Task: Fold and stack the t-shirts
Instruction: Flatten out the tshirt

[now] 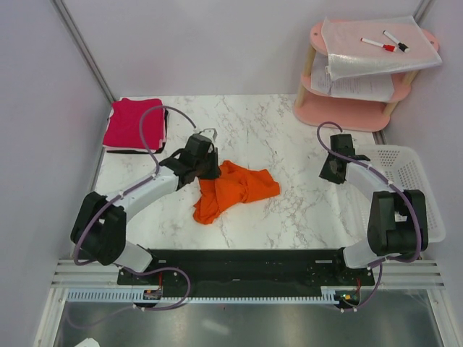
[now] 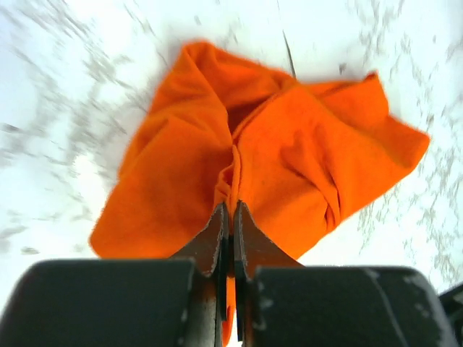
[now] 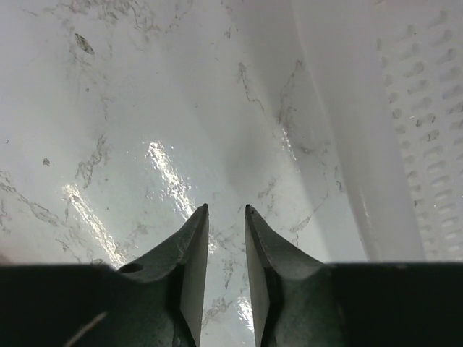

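Observation:
An orange t-shirt [image 1: 235,188] lies crumpled in the middle of the marble table. My left gripper [image 1: 205,160] is at its upper left edge, shut on a fold of the cloth; the left wrist view shows the orange t-shirt [image 2: 289,152] pinched between the closed fingers of the left gripper [image 2: 232,210]. A folded pink t-shirt [image 1: 134,123] lies on a dark one at the back left. My right gripper [image 1: 334,172] is empty, jaws a little apart, over bare table near the basket, also in the right wrist view [image 3: 226,210].
A white perforated basket [image 1: 401,181] stands at the right edge; its wall [image 3: 362,108] is close to my right gripper. A pink two-tier shelf [image 1: 362,79] with papers and markers stands at the back right.

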`<act>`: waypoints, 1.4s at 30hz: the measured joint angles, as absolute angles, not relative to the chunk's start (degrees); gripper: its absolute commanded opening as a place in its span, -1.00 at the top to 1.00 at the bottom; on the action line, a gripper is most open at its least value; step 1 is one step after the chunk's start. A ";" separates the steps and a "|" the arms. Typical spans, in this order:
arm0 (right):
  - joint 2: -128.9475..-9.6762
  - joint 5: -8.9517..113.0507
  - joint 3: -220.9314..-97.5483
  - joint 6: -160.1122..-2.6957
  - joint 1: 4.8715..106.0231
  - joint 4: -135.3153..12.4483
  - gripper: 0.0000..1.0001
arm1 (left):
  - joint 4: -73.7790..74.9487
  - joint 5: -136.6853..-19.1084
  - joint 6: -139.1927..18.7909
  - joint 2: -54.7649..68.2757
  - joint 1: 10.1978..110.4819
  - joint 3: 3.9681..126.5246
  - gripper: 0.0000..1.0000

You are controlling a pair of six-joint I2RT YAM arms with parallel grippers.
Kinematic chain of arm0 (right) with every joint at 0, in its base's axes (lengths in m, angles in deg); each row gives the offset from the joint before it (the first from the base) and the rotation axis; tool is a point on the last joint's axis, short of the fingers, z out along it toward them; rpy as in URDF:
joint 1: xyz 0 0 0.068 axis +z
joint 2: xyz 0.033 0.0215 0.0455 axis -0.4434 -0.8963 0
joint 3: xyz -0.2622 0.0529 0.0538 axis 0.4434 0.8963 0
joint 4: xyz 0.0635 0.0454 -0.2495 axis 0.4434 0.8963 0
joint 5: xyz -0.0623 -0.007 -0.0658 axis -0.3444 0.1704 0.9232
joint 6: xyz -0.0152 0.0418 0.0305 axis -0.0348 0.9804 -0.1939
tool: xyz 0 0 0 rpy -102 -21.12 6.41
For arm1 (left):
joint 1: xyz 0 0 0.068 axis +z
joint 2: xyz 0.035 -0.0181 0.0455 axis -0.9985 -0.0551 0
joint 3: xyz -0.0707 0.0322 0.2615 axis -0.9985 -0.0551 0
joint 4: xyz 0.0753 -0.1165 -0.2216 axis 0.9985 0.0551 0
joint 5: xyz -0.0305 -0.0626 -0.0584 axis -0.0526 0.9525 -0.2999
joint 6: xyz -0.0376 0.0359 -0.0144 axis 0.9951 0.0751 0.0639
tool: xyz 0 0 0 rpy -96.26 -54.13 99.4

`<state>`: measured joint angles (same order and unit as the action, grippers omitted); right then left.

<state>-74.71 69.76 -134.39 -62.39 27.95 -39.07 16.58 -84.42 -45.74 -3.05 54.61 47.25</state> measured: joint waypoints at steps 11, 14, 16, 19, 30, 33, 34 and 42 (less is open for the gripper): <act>-74.69 65.52 -133.56 -63.07 27.97 -40.75 -0.23 | 30.61 -101.18 -50.15 -0.14 63.62 70.13 0.96; -74.69 65.36 -133.43 -63.09 27.97 -40.90 -0.23 | 33.52 -106.23 -51.86 2.26 67.38 74.77 0.96; -74.69 65.27 -133.17 -63.09 27.97 -41.21 -0.23 | 35.14 -108.62 -53.52 3.75 68.99 78.70 0.96; -74.69 64.97 -132.77 -63.14 27.97 -41.60 -0.23 | 37.56 -110.41 -55.95 3.95 71.00 88.36 0.96; -74.66 64.60 -132.10 -63.07 27.97 -42.04 -0.23 | 40.97 -92.73 -58.44 -8.23 61.45 118.57 0.96; -74.23 64.73 -131.79 -63.07 27.97 -41.95 -0.23 | 41.30 -88.05 -58.68 -15.62 53.47 119.84 0.96; -73.90 64.90 -131.61 -63.07 27.97 -41.89 -0.23 | 41.39 -86.58 -58.68 -18.59 50.90 119.88 0.96; -69.20 68.14 -130.15 -62.79 28.04 -41.38 -0.50 | 45.08 -77.78 -58.68 -38.91 34.98 117.45 -0.99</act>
